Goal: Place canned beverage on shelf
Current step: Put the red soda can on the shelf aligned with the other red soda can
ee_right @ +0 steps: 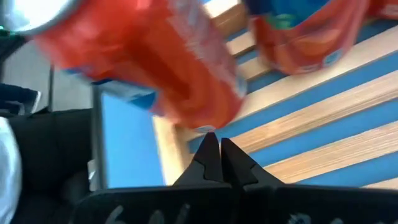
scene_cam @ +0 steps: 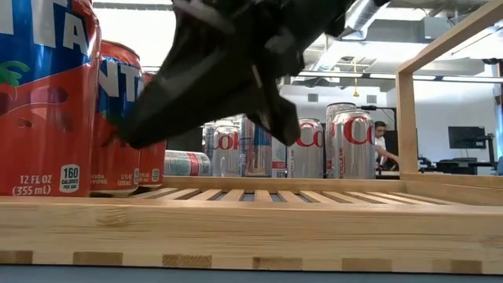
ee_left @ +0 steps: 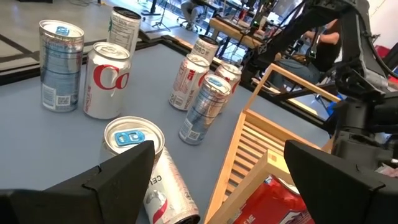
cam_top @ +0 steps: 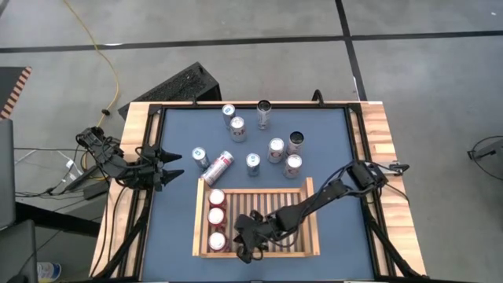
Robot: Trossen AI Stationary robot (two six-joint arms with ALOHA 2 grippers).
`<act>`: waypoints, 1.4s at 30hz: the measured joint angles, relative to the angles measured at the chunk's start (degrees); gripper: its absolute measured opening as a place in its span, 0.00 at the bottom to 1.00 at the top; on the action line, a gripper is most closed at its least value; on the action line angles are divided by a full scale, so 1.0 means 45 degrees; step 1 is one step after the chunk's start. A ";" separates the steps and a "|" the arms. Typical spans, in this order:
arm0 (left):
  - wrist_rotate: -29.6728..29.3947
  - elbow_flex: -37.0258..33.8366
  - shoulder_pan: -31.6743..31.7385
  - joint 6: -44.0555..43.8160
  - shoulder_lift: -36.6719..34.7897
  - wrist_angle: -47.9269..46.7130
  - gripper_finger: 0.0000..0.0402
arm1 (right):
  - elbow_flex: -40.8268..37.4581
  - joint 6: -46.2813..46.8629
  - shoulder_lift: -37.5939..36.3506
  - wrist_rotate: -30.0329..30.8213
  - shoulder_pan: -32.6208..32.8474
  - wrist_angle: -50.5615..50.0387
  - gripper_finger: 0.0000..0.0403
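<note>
The shelf, a slatted light-wood tray at the near middle of the blue bench, already holds three red cans standing in a column along its left side. The loose silver cans stand beyond its far rim, and one toppled can lies on its side just off the shelf's far-left corner, its long axis slanting across the bench. The upright can beside it stands closest to the left gripper, which hangs just to its left with fingers spread wide and empty. The right gripper sits low inside the shelf beside the red cans, fingers pressed together on nothing. The left arm looks the better placed for the next pick.
</note>
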 joint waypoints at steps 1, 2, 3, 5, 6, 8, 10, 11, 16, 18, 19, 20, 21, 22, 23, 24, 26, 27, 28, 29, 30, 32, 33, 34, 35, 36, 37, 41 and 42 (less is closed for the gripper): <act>0.0000 0.0000 0.0003 0.0000 0.0000 0.0000 0.87 | 0.0000 0.0071 0.0000 0.0026 0.0073 0.0075 0.00; 0.0000 0.0000 0.0003 0.0000 0.0000 0.0000 0.87 | 0.0000 0.0117 0.0000 0.0041 0.0143 0.0129 0.00; 0.0000 0.0000 0.0003 0.0000 0.0000 0.0000 0.87 | 0.0000 0.0132 0.0000 0.0054 0.0207 0.0172 0.00; 0.0000 0.0000 0.0003 -0.0005 0.0000 0.0000 0.87 | 0.0000 0.0133 0.0000 0.0079 0.0269 0.0200 0.00; 0.0000 0.0000 -0.0002 -0.0005 0.0000 0.0000 0.87 | 0.0000 0.0130 0.0000 0.0075 0.0249 0.0205 0.00; 0.0000 0.0000 -0.0002 -0.0020 0.0000 0.0000 0.87 | 0.0000 0.0063 0.0000 0.0075 0.0156 0.0211 0.00; 0.0000 0.0000 0.0003 -0.0065 0.0000 0.0000 0.87 | 0.0000 -0.0126 0.0000 0.0075 -0.0010 0.0268 0.00; 0.0000 0.0000 0.0002 -0.0068 0.0000 0.0000 0.87 | 0.0000 -0.0261 0.0000 0.0072 -0.0061 0.0392 0.00; 0.0000 0.0000 0.0002 -0.0076 0.0000 0.0000 0.87 | 0.0000 -0.1044 0.0000 -0.0206 -0.0311 0.1237 0.00; -0.0003 0.0000 0.0003 -0.0078 0.0000 0.0000 0.87 | 0.0000 -0.1129 -0.0005 -0.0219 -0.0357 0.1220 0.00; 0.0000 0.0000 0.0002 -0.0076 0.0000 0.0000 0.87 | 0.0000 -0.1095 -0.0005 -0.0221 -0.0357 0.1193 0.00; 0.0000 0.0000 -0.0001 -0.0073 0.0000 0.0000 0.87 | 0.0000 -0.1045 -0.0005 -0.0227 -0.0357 0.1185 0.00; 0.0000 0.0000 0.0001 -0.0073 0.0000 0.0000 0.87 | 0.0000 -0.1009 -0.0005 -0.0236 -0.0357 0.1190 0.00; 0.0000 0.0000 -0.0002 -0.0073 0.0000 0.0000 0.87 | 0.0000 -0.1005 -0.0005 -0.0236 -0.0357 0.1171 0.00; 0.0000 0.0000 0.0003 -0.0069 0.0000 0.0000 0.87 | 0.0000 -0.0996 -0.0005 -0.0240 -0.0342 0.1124 0.00; 0.0000 0.0000 -0.0002 -0.0070 0.0000 0.0000 0.87 | 0.0000 -0.0959 -0.0015 -0.0236 -0.0318 0.1002 0.00; -0.0003 0.0000 0.0003 -0.0068 0.0000 0.0000 0.87 | 0.0000 -0.0883 -0.0015 -0.0236 -0.0257 0.0867 0.00; -0.0001 0.0000 -0.0002 -0.0069 0.0000 0.0000 0.87 | 0.0000 -0.0873 -0.0015 -0.0244 -0.0219 0.0876 0.00; 0.0000 0.0000 0.0003 -0.0068 0.0000 0.0000 0.87 | 0.0000 -0.0864 -0.0015 -0.0264 -0.0167 0.0926 0.00; 0.0000 0.0000 0.0001 -0.0068 0.0000 0.0000 0.87 | 0.0000 -0.0816 -0.0015 -0.0275 -0.0100 0.0989 0.00; 0.0000 0.0000 0.0003 -0.0068 0.0000 0.0000 0.87 | 0.0000 -0.0719 -0.0015 -0.0280 -0.0046 0.1000 0.00; 0.0000 0.0000 -0.0002 -0.0073 0.0000 0.0000 0.87 | 0.0000 -0.0553 -0.0015 -0.0295 0.0054 0.0975 0.00; 0.0000 0.0000 0.0003 -0.0073 0.0000 0.0000 0.87 | 0.0000 -0.0534 -0.0015 -0.0317 0.0096 0.0964 0.00; -0.0005 0.0000 -0.0001 -0.0073 0.0000 0.0000 0.87 | 0.0000 -0.0561 -0.0015 -0.0315 0.0114 0.0966 0.00; -0.0002 0.0000 0.0002 -0.0068 0.0000 0.0000 0.87 | 0.0000 -0.0661 -0.0015 -0.0314 0.0106 0.1009 0.00; -0.0005 0.0000 0.0000 -0.0068 0.0000 0.0000 0.87 | 0.0000 -0.0816 -0.0015 -0.0314 0.0070 0.1094 0.00; -0.0005 0.0000 0.0003 -0.0068 0.0000 0.0000 0.87 | 0.0000 -0.0982 -0.0015 -0.0314 0.0009 0.1229 0.00; 0.0000 0.0000 -0.0001 -0.0077 0.0000 0.0000 0.87 | 0.0000 -0.1492 -0.0015 -0.0695 -0.0282 0.1783 0.00; -0.0001 0.0000 0.0002 -0.0074 0.0000 0.0000 0.87 | 0.0000 -0.1499 -0.0015 -0.0778 -0.0338 0.1716 0.00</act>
